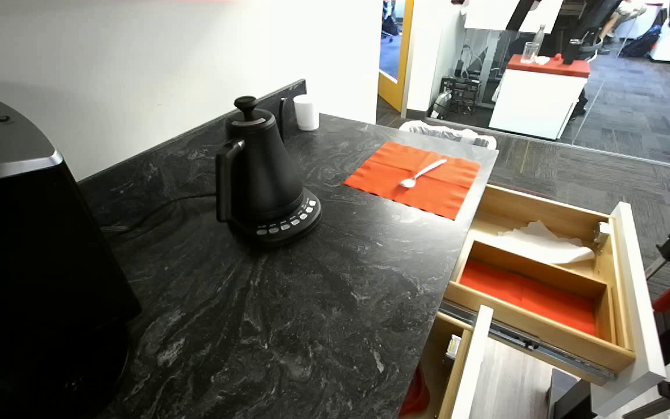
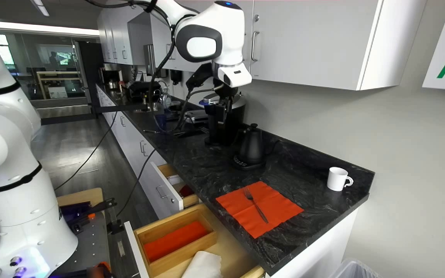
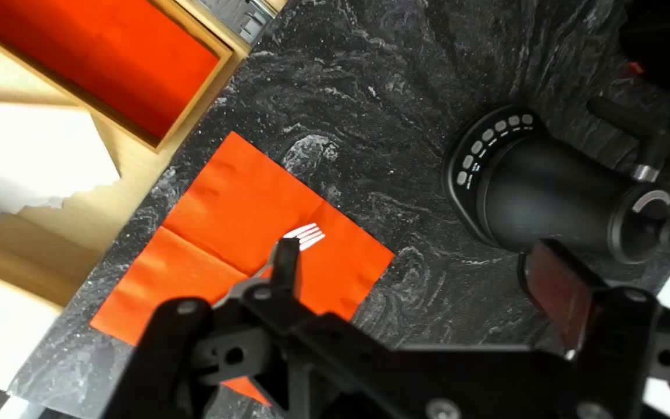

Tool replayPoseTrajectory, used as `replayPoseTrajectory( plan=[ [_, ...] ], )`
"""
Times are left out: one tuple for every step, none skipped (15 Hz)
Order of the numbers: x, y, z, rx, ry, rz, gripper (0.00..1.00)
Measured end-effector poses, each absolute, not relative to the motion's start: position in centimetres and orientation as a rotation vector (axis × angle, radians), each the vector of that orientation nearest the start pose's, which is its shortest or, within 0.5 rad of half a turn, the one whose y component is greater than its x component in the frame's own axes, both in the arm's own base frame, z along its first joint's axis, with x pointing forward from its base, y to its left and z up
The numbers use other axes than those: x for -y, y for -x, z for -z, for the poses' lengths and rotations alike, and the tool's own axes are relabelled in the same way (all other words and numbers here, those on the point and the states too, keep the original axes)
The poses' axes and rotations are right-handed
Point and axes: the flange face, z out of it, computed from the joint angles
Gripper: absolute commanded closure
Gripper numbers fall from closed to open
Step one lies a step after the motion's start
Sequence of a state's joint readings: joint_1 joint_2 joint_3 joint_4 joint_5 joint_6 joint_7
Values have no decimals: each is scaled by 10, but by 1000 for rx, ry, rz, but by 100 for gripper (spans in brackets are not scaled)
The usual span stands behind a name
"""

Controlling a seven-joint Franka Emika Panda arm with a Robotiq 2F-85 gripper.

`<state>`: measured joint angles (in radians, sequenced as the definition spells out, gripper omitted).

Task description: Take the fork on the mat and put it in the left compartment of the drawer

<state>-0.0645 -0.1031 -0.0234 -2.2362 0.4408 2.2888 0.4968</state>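
The slim fork lies on the orange-red mat. The fork [image 1: 425,172] [image 2: 256,205] and mat [image 1: 381,166] [image 2: 236,202] show in both exterior views. In the wrist view the fork's tines [image 3: 305,234] show on the mat [image 3: 242,198], but a gripper finger hides much of its handle. The drawer [image 1: 550,201] [image 2: 230,255] is pulled out. Its orange-red-lined left compartment [image 1: 527,297] [image 2: 176,240] [image 3: 102,52] holds nothing else I can see. My gripper [image 3: 419,259] [image 2: 222,112] is open and empty, high above the counter near the kettle, apart from the fork.
A black kettle [image 1: 262,169] [image 2: 251,146] [image 3: 550,192] stands on the dark counter. A white mug [image 2: 337,178] stands near the far wall. A dark machine [image 1: 27,244] is beside the kettle. White paper [image 1: 544,244] lies in the drawer's pale-floored section. A lower drawer [image 2: 164,189] is also open.
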Motion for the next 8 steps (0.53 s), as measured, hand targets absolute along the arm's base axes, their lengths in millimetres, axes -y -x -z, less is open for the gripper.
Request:
replayPoseTrajectory(
  plan=[
    [38,-523,-419,-1201,2486,88,0],
    [39,-523,-406,-1259,2453,68,0],
    [39,-523,-394,-1314,2418,46,0],
    [39,-522,-384,-1352,2384,14,0],
    [38,-522,-376,-1369,2365,-9,0],
    [38,-522,-373,-1377,2356,-20,0],
    [38,-522,-371,-1382,2351,-24,0],
    [38,-522,-372,-1386,2348,-25,0]
  ],
)
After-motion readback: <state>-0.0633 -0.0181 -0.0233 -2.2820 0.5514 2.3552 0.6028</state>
